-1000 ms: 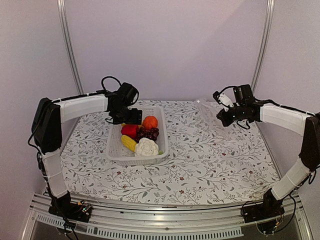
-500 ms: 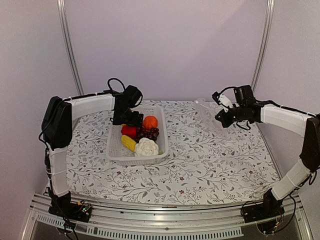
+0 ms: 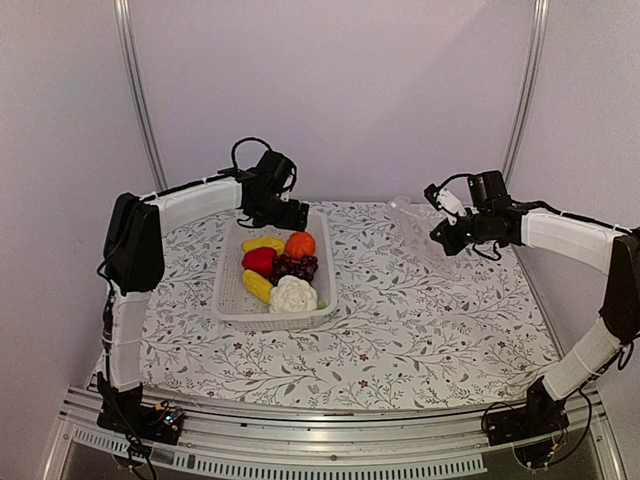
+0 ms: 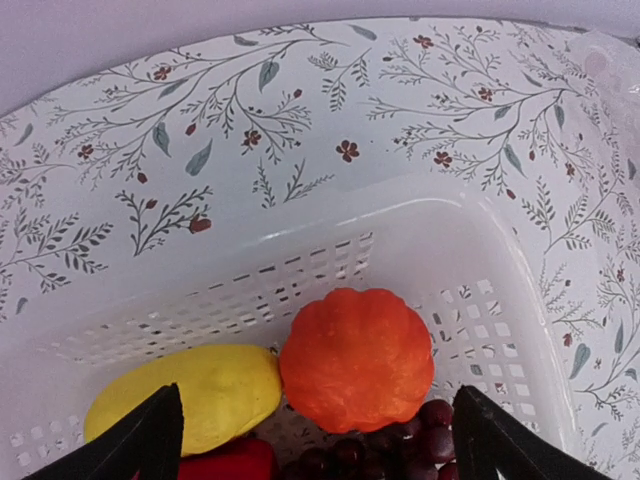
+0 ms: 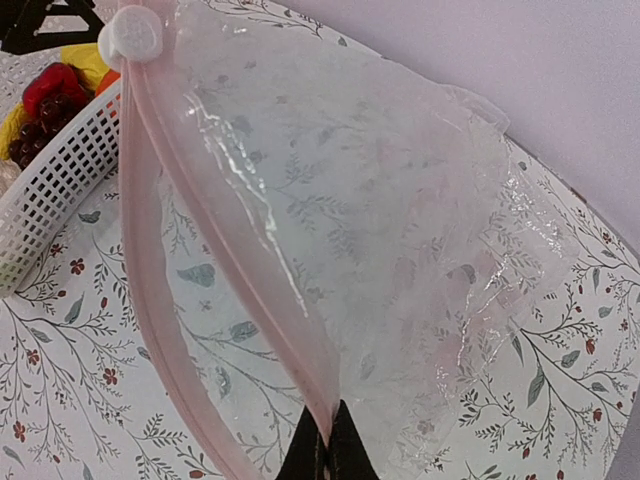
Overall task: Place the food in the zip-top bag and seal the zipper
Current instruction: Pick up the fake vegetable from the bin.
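Observation:
The food lies in a white basket (image 3: pixel 228 305): an orange piece (image 3: pixel 300 243), a yellow piece (image 3: pixel 262 243), red fruit (image 3: pixel 259 260), grapes (image 3: pixel 296 266), corn (image 3: pixel 257 286) and cauliflower (image 3: pixel 293 295). My left gripper (image 3: pixel 291 214) hovers open over the basket's far edge. In the left wrist view the orange piece (image 4: pixel 356 359) and the yellow piece (image 4: pixel 190 395) lie below and between its spread fingers, untouched. My right gripper (image 5: pixel 330 445) is shut on the pink zipper (image 5: pixel 165 210) of the zip-top bag (image 5: pixel 400 220), holding the bag (image 3: pixel 414 226) lifted at the back right with its mouth gaping.
A white slider (image 5: pixel 131 37) sits at the zipper's far end, near the basket's corner (image 5: pixel 60 190). The floral tablecloth (image 3: pixel 420 320) covers the table. Metal posts (image 3: pixel 140 100) and the back wall stand close behind both grippers.
My left arm has swung back and right from above the basket's rear left to its far edge, uncovering the yellow piece. The right gripper and bag have barely shifted.

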Tool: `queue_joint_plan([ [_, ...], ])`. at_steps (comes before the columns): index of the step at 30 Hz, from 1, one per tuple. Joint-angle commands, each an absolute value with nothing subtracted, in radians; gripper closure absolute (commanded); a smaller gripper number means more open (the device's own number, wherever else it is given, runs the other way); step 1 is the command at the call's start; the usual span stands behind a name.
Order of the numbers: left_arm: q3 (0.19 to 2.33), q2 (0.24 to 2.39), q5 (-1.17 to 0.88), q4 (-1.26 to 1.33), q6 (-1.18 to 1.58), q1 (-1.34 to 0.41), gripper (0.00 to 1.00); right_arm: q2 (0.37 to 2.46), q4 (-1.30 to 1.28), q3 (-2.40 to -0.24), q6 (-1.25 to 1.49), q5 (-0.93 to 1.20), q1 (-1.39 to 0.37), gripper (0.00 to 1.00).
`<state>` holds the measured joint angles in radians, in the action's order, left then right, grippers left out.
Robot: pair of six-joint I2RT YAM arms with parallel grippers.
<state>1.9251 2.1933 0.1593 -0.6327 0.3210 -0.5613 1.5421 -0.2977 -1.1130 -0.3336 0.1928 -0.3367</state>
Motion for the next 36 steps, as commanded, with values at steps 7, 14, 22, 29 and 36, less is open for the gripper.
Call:
queue_joint_plan([
  [7, 2.042, 2.353, 0.124, -0.646, 0.274, -0.569, 0.03, 1.538, -0.296, -1.106, -0.332, 0.190, -0.341, 1.00],
  [14, 2.043, 2.397, 0.041, -0.655, 0.272, -0.569, 0.03, 1.539, -0.298, -1.107, -0.333, 0.179, -0.341, 1.00],
  [22, 2.047, 2.399, 0.012, -0.661, 0.289, -0.570, 0.15, 1.542, -0.298, -1.106, -0.330, 0.184, -0.339, 1.00],
  [29, 2.074, 2.369, 0.016, -0.688, 0.300, -0.572, 0.28, 1.539, -0.297, -1.109, -0.328, 0.181, -0.340, 1.00],
  [36, 1.968, 2.182, 0.081, -0.664, 0.305, -0.588, 0.32, 1.540, -0.296, -1.111, -0.323, 0.173, -0.340, 1.00],
])
